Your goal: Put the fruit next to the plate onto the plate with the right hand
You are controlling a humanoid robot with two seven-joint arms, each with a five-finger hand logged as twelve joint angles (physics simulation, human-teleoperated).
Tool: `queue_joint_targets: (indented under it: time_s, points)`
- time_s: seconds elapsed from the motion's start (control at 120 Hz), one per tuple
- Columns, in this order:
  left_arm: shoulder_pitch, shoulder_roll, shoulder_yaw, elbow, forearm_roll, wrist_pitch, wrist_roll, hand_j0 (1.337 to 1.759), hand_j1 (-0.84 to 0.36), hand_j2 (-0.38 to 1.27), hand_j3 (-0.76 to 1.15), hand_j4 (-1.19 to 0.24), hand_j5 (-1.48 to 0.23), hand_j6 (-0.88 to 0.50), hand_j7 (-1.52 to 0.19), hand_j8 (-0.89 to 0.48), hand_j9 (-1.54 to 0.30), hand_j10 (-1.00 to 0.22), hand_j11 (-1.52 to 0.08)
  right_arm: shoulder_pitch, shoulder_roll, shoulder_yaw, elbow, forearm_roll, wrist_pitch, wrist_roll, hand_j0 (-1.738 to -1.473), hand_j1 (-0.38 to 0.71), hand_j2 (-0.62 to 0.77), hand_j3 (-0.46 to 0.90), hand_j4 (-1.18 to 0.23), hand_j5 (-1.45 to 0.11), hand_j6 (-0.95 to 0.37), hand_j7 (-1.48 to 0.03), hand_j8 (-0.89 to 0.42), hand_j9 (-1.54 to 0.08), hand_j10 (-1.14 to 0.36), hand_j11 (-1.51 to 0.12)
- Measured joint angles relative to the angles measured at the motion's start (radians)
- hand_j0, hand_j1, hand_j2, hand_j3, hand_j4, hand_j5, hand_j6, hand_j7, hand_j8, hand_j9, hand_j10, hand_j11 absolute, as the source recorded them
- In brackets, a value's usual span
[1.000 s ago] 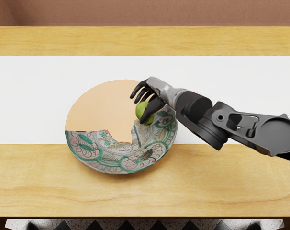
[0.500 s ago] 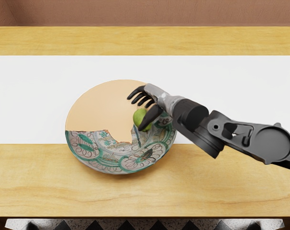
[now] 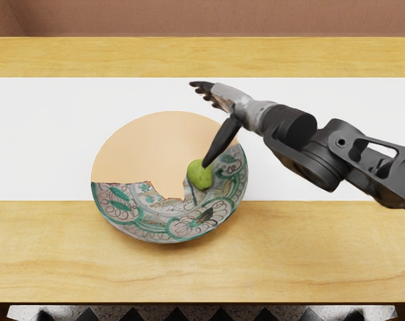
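Surface: wooden surface (image 3: 202, 267) with a white strip (image 3: 49, 134) across its middle; brown wall behind.
Fruit: small green fruit (image 3: 200, 174) lying inside the plate, right of centre, where the plain tan area meets the patterned area.
Plate: plate (image 3: 122, 147) sits across the front edge of the strip; position unchanged over the last second.
Right hand: right hand (image 3: 224, 101) is released and holds nothing; it is raised above the plate's far right rim, with fingers (image 3: 204, 87) splayed up and to the left.
Change: half a second ago the fingers were curled about the fruit just over the plate. The hand has since opened and lifted up and back, leaving the fruit below.
Contact: one dark digit points down at the fruit. Whether its tip touches the fruit's top cannot be told.
Task status: judged as placed; only clearing the arm remains.
Risk: a round fruit may roll if that digit drags it, though the plate's inward slope should keep it in.
Left arm: not in view.
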Motion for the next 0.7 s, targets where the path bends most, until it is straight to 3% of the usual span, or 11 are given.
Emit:
queue_joint_targets:
  time_s: [0.283,0.5,0.7]
  points:
    - [0.003,0.000,0.000,0.000,0.000,0.000,0.000,1.658,0.35,0.00,0.00,0.00,0.00,0.00,0.00,0.00,0.00,0.00,0.00,-0.098,-0.143,0.252,0.003,0.445,0.479,0.000,-1.658,-0.34,0.01,0.00,-0.01,-0.01,-0.01,-0.01,-0.01,-0.01,-0.01,-0.01]
    - [0.002,0.000,0.000,0.000,0.000,0.000,0.000,1.658,0.35,0.00,0.00,0.00,0.00,0.00,0.00,0.00,0.00,0.00,0.00,-0.231,-0.261,0.401,-0.024,0.601,0.705,0.000,-1.658,-0.35,0.00,0.00,0.00,0.00,0.00,0.00,0.00,0.00,0.00,0.00]
    - [0.001,0.000,-0.001,0.000,0.000,0.000,0.000,1.658,0.35,0.00,0.00,0.00,0.00,0.00,0.00,0.00,0.00,0.00,0.00,-0.278,-0.341,0.433,-0.048,0.678,0.759,0.000,-1.658,-0.35,0.00,0.00,0.00,0.00,0.00,0.00,0.00,0.00,0.00,0.00]
